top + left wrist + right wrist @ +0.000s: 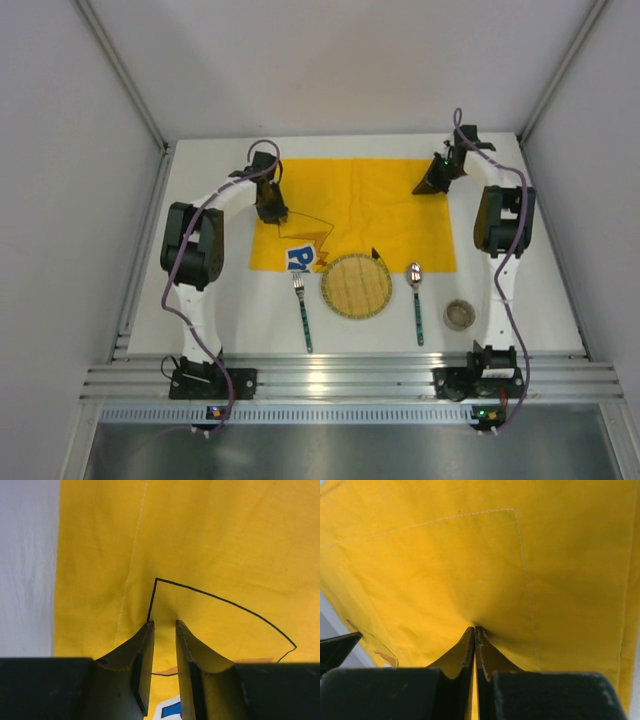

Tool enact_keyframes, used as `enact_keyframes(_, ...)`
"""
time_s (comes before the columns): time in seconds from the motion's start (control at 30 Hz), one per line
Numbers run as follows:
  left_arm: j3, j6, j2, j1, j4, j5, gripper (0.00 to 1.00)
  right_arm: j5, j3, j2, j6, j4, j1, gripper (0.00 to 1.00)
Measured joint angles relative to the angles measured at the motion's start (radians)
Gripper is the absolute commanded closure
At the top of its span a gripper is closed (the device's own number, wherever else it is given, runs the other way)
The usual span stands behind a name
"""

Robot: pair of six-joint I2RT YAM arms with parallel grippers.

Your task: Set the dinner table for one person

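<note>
- The right gripper (475,628) was pinched tight on the yellow cloth (390,210); the left gripper (164,625) hung over it, fingers slightly apart.
- The white table (250,320) lay flat, its ribbed rail at 6 o'clock.
- A woven round mat (356,285) overlapped the cloth's near edge, with a fork (302,315) at its 9 o'clock and a spoon (416,300) at its 3 o'clock.
- Both arms reached toward 12 o'clock.

A plain white dinner table (240,310), edged on the near side by a ribbed silver rail (350,378), carries a bright yellow cloth (390,210) printed with thin black lines and a blue-and-white patch at its near left; a straw-coloured woven mat (356,286); a silver fork (303,315) and spoon (417,308) with dark green handles; white-and-black arms (195,300) trailing purple cables
</note>
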Motion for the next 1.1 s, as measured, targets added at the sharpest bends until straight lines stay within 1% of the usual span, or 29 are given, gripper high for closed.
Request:
enact_keyframes(0.13, -0.084, -0.029, -0.051, -0.002, 0.034, -0.027, 0.71, -0.003, 0.027, 0.016, 0.002, -0.003, 0.007, 0.99)
enact_keyframes(0.27, -0.144, -0.052, -0.09, -0.002, 0.066, -0.038, 0.68, -0.018, 0.062, 0.037, -0.004, -0.016, 0.008, 0.98)
enact_keyframes(0.3, -0.151, -0.053, -0.097, -0.002, 0.066, -0.039, 0.68, -0.018, 0.062, 0.037, -0.008, -0.016, 0.008, 0.9)
enact_keyframes(0.37, -0.155, -0.05, -0.102, -0.003, 0.063, -0.043, 0.67, -0.019, 0.056, 0.032, -0.016, -0.011, 0.009, 0.83)
enact_keyframes(0.4, -0.154, -0.048, -0.104, -0.003, 0.056, -0.048, 0.66, -0.014, 0.043, 0.02, -0.021, -0.001, 0.011, 0.73)
enact_keyframes(0.47, -0.151, -0.039, -0.109, -0.002, 0.036, -0.065, 0.66, 0.0, -0.018, -0.026, -0.035, 0.032, 0.013, 0.59)
enact_keyframes(0.5, -0.149, -0.029, -0.113, -0.002, 0.017, -0.076, 0.64, 0.012, -0.051, -0.057, -0.041, 0.039, 0.013, 0.44)
enact_keyframes(0.53, -0.143, -0.02, -0.119, -0.002, -0.003, -0.088, 0.62, 0.02, -0.072, -0.084, -0.043, 0.044, 0.013, 0.37)
enact_keyframes(0.57, -0.132, -0.008, -0.127, -0.002, -0.025, -0.097, 0.55, 0.031, -0.092, -0.116, -0.046, 0.047, 0.013, 0.22)
enact_keyframes(0.6, -0.124, 0.003, -0.137, -0.002, -0.035, -0.101, 0.5, 0.037, -0.102, -0.142, -0.051, 0.048, 0.013, 0.08)
enact_keyframes(0.63, -0.113, 0.009, -0.149, -0.002, -0.046, -0.106, 0.41, 0.056, -0.119, -0.181, -0.05, 0.053, 0.013, 0.0)
enact_keyframes(0.7, -0.089, 0.031, -0.191, -0.002, -0.053, -0.114, 0.22, 0.123, -0.155, -0.283, -0.051, 0.043, 0.023, 0.0)
enact_keyframes(0.73, -0.079, 0.041, -0.22, -0.002, -0.051, -0.116, 0.02, 0.169, -0.181, -0.346, -0.053, 0.044, 0.031, 0.0)
enact_keyframes(0.83, -0.083, 0.056, -0.342, -0.003, -0.023, -0.119, 0.02, 0.237, -0.331, -0.596, -0.032, 0.103, 0.07, 0.0)
enact_keyframes(0.87, -0.108, 0.057, -0.399, -0.003, 0.011, -0.116, 0.02, 0.245, -0.416, -0.705, 0.003, 0.15, 0.08, 0.0)
enact_keyframes(0.9, -0.141, 0.056, -0.454, -0.002, 0.045, -0.111, 0.01, 0.206, -0.487, -0.791, 0.037, 0.178, 0.088, 0.0)
enact_keyframes(0.93, -0.174, 0.053, -0.502, -0.002, 0.072, -0.103, 0.01, 0.123, -0.587, -0.869, 0.07, 0.249, 0.085, 0.0)
enact_keyframes(1.0, -0.244, 0.04, -0.588, -0.002, 0.108, -0.079, 0.01, -0.036, -0.78, -0.973, 0.132, 0.414, 0.065, 0.0)
enact_keyframes(1.07, -0.322, 0.021, -0.65, -0.003, 0.147, -0.063, 0.01, -0.1, -0.951, -1.004, 0.162, 0.478, 0.064, 0.0)
enact_keyframes(1.1, -0.354, 0.013, -0.668, -0.003, 0.157, -0.062, 0.01, -0.098, -1.022, -0.995, 0.163, 0.459, 0.072, 0.0)
